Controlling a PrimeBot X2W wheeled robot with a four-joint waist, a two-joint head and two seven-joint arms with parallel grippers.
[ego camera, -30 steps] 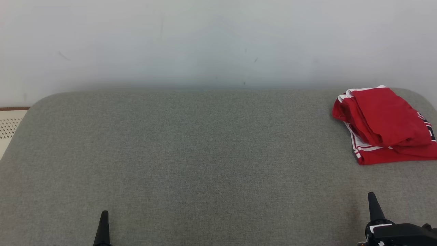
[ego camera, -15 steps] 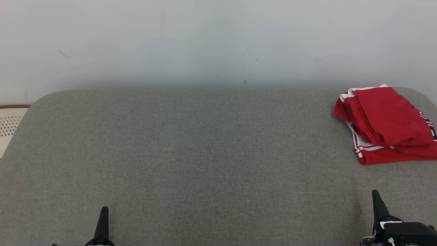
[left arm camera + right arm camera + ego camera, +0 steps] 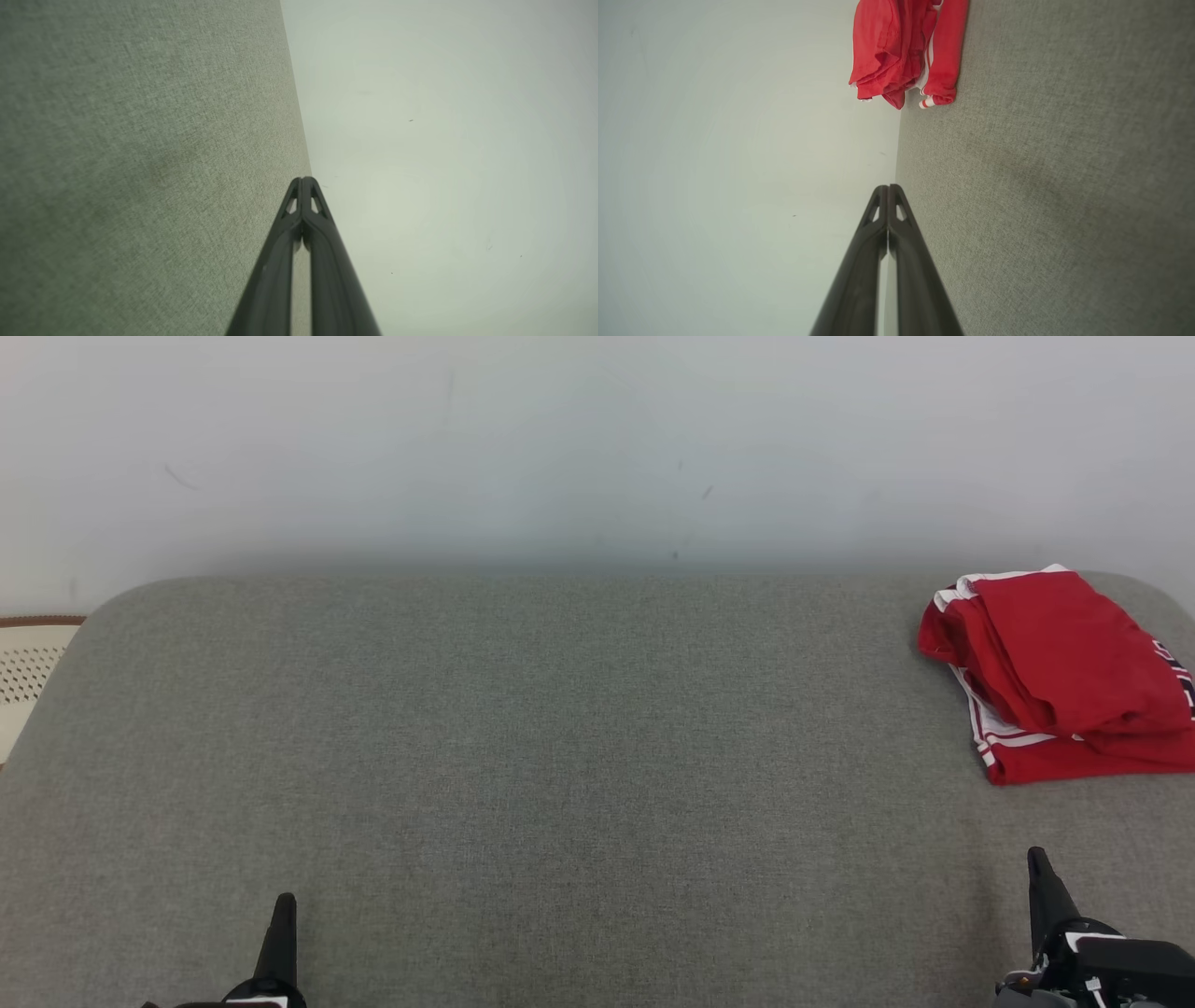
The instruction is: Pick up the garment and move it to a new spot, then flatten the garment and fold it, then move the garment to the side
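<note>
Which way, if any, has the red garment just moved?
No. The red garment keeps its spot at the far right corner of the grey cushion; the whole head view shifted, so the camera moved.

the garment [image 3: 1064, 672] is bright red with white stripes along its edges and a dark mark at 1 side. the surface [image 3: 560, 756] is woven grey. the wall [image 3: 560, 448] is pale grey-white with dark specks. the left tool [image 3: 285, 903] and right tool [image 3: 1034, 857] are black.
</note>
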